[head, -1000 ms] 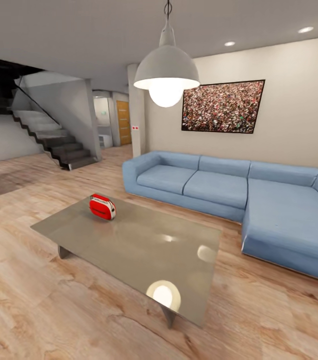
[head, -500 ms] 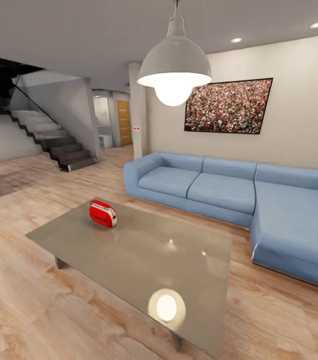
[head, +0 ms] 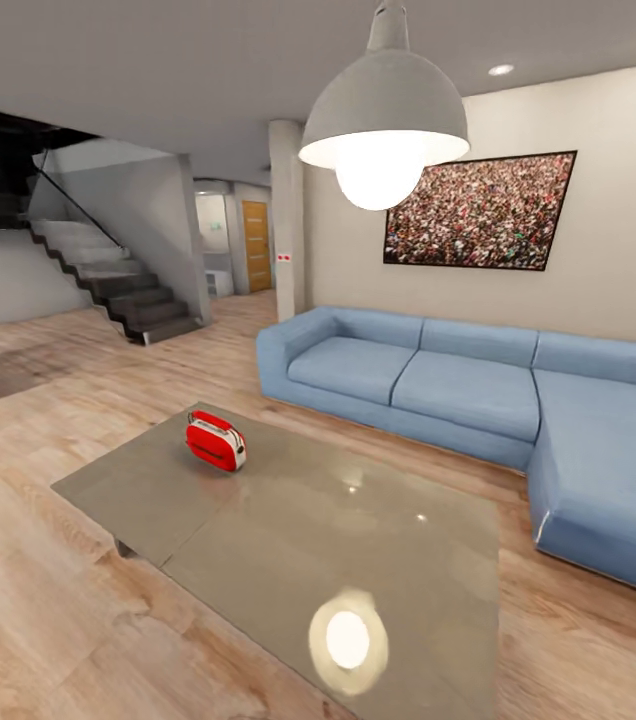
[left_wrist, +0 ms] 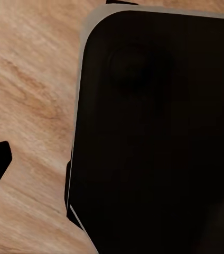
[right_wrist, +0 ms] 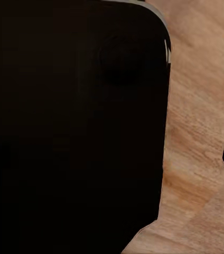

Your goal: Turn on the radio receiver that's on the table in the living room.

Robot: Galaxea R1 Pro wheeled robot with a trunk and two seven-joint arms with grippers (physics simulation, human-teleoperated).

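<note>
Head view: red radio receiver (head: 215, 441) on grey table (head: 358, 560).

The radio receiver (head: 215, 441) is bright red with a white band, on a glossy grey-taupe worktop (head: 378, 540) mirroring the white lamp (head: 385, 120). The sofa (head: 478, 390) is blue, the floor (head: 38, 620) light wood plank, the walls (head: 618, 220) beige; the framed picture (head: 478, 211) is a speckled crowd pattern
</note>
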